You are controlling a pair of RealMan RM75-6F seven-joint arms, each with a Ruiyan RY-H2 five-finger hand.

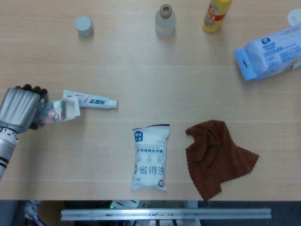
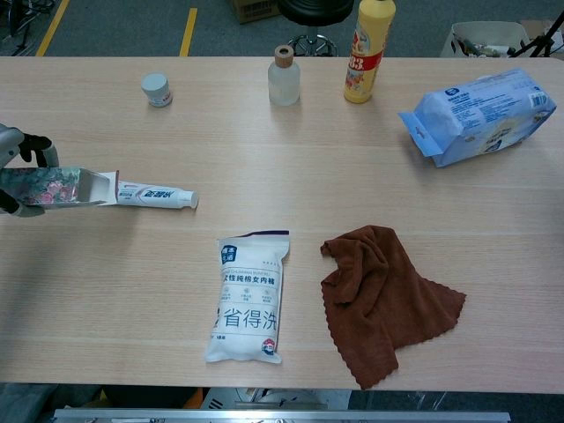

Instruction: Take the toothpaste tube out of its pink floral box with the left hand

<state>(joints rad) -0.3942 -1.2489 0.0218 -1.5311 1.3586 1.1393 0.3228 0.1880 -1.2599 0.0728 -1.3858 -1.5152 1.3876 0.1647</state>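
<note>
The white toothpaste tube [image 1: 94, 101] [image 2: 157, 195] lies flat on the table at the left, cap pointing right. My left hand [image 1: 19, 109] [image 2: 19, 159] grips the pink floral box [image 1: 56, 111] [image 2: 57, 188] at the table's left edge. The box's open end with its white flap overlaps the tube's flat left end; the rest of the tube lies outside the box. My right hand does not show in either view.
A white and blue pouch [image 1: 150, 157] and a brown cloth [image 1: 216, 155] lie at the front middle. At the back stand a small white jar [image 1: 84, 25], a clear bottle [image 1: 165, 20] and a yellow bottle [image 1: 216, 15]. A blue wipes pack [image 1: 270, 52] lies at the right.
</note>
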